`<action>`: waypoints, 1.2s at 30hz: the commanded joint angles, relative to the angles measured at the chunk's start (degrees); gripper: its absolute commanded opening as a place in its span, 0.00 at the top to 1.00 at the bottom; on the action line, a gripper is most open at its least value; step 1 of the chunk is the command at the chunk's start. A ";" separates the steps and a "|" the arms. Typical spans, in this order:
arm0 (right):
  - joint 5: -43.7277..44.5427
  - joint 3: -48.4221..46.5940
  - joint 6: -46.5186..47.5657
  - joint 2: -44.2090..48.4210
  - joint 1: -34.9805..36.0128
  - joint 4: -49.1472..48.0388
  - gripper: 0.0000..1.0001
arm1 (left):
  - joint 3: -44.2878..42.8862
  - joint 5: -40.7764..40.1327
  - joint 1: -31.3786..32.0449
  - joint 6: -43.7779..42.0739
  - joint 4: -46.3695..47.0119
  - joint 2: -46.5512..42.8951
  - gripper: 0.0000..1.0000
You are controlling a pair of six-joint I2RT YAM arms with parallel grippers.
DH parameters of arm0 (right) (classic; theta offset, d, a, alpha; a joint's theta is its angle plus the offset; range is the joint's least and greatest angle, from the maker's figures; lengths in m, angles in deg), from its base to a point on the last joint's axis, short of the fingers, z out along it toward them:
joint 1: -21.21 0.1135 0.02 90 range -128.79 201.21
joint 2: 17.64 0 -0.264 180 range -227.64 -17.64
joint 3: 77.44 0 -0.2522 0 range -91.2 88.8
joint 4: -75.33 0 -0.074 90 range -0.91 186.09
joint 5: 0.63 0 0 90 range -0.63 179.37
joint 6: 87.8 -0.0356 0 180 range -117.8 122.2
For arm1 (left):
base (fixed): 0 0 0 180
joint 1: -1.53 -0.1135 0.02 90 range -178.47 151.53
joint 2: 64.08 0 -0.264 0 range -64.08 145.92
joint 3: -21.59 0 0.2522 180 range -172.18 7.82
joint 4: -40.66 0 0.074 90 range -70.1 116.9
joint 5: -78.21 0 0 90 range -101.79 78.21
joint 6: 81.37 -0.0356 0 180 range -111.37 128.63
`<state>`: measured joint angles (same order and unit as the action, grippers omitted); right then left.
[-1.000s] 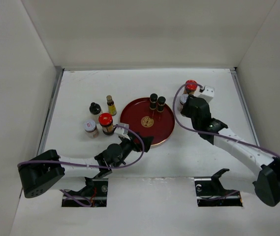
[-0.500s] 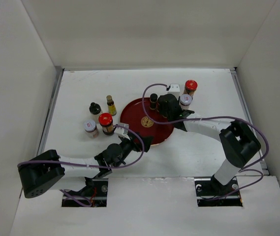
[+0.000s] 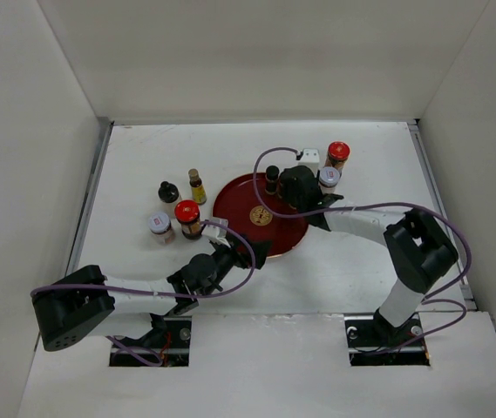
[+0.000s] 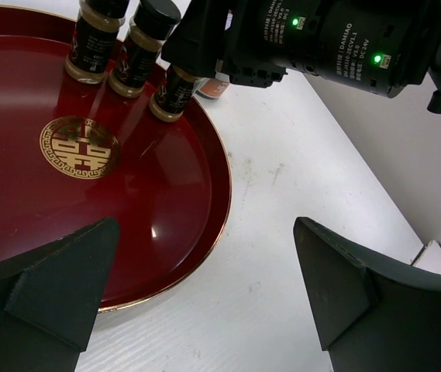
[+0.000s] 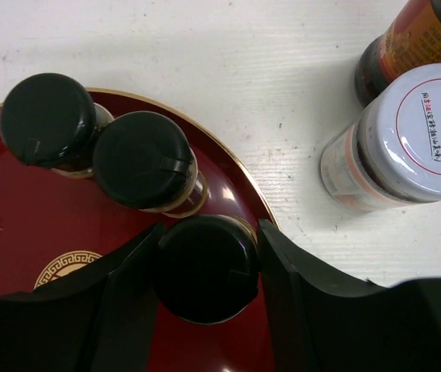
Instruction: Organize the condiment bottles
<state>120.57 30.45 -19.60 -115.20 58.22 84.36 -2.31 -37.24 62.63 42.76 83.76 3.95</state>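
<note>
The red tray (image 3: 237,207) sits about the middle of the table (image 3: 143,148). Three dark bottles with black caps stand in a short row just inside its far right rim. The right gripper (image 5: 208,232) is down over the end bottle (image 5: 204,267), the one closest to the rim. It has a finger on each side of the cap, but the jaws are part open and not clamped on that bottle. From the left wrist view the bottle's base looks to be standing on the tray. The middle bottle (image 5: 144,159) is right up against it, and the last bottle (image 5: 47,120) stands just beside that one.

Off the tray, toward the table's far right corner, a white-lidded jar (image 5: 418,132) stands near the rim. A red-capped jar (image 3: 338,153) stands just behind it.

Left of the tray four more stand upright on the bare table. A slim yellow bottle (image 3: 196,185) and a squat black-capped bottle (image 3: 168,192) are further back. A second red-capped jar (image 3: 186,214) and a second white-lidded jar (image 3: 159,225) are nearer the front edge, close together.

The left gripper (image 4: 204,232) hangs low at the tray's near rim. Its jaws are spread wide, one finger over the red surface and the other over the white table.
</note>
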 commanded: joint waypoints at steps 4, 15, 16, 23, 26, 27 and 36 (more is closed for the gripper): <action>-1.05 0.16 -1.49 1.05 -0.94 -2.83 0.34 | 0.29 0.49 0.03 0.67 3.43 -0.62 0.00; -1.58 5.43 -0.78 14.49 -4.00 -2.83 0.18 | 0.02 0.58 0.55 0.41 3.43 -0.36 0.00; -1.76 6.05 -0.96 15.46 -5.14 -2.83 0.18 | -0.06 0.58 0.55 0.50 3.43 -0.27 0.00; -1.06 4.92 -1.58 12.84 -12.53 0.42 0.13 | -0.24 0.67 0.82 0.50 3.43 0.00 0.00; -0.97 3.25 -1.23 10.12 -13.76 0.51 0.10 | -0.24 0.67 0.82 0.32 3.43 -0.18 0.00; -1.31 2.54 -1.14 9.06 -14.20 0.34 0.09 | -0.24 0.67 0.73 0.32 3.43 -0.09 0.00; -3.78 -1.24 -0.52 1.33 -16.23 -3.26 0.12 | -0.15 0.67 0.82 0.15 3.43 -0.18 0.00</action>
<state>117.54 32.16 -20.46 -112.53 42.53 85.34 -2.31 -37.00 63.17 42.74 83.76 3.97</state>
